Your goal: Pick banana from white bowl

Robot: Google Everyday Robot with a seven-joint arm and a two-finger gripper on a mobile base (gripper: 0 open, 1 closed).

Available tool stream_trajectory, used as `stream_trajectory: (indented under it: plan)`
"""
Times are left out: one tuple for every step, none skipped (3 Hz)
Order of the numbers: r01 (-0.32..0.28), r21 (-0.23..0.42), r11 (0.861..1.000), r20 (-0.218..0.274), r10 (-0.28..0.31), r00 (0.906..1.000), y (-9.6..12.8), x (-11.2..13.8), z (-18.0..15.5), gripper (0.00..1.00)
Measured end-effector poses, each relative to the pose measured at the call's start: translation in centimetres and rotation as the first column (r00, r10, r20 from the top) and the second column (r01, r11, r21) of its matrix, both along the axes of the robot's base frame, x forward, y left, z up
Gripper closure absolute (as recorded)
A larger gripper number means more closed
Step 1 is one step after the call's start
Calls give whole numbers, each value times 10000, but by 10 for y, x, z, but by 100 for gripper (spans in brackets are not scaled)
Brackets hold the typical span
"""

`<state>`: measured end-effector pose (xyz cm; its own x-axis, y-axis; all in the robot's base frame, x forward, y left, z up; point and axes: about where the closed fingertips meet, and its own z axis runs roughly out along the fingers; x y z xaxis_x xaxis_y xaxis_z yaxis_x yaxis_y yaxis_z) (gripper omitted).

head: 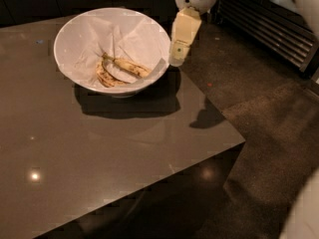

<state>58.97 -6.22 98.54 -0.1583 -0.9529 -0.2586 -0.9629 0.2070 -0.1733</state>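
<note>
A small bunch of brown-spotted yellow bananas (119,69) lies in the bottom of the wide white bowl (67,39), on crumpled white paper. The bowl stands near the back of the grey table (99,153). My gripper (177,59) hangs from the arm at the top of the view, just right of the bowl's rim and above the table's right edge. It is beside the bowl, not over the bananas, and holds nothing that I can see.
The table's right edge and front corner (241,141) drop off to a dark carpeted floor (269,113). A dark slatted unit (269,24) stands at the back right. A pale blurred shape (304,213) shows at the bottom right corner.
</note>
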Motion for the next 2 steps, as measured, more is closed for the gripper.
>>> stream_trajectory:
  plan:
    - [-461,145,9988,14,461,9989,31,20,6,6]
    - [-459,345,9984,345,447,9984,38,28,9,0]
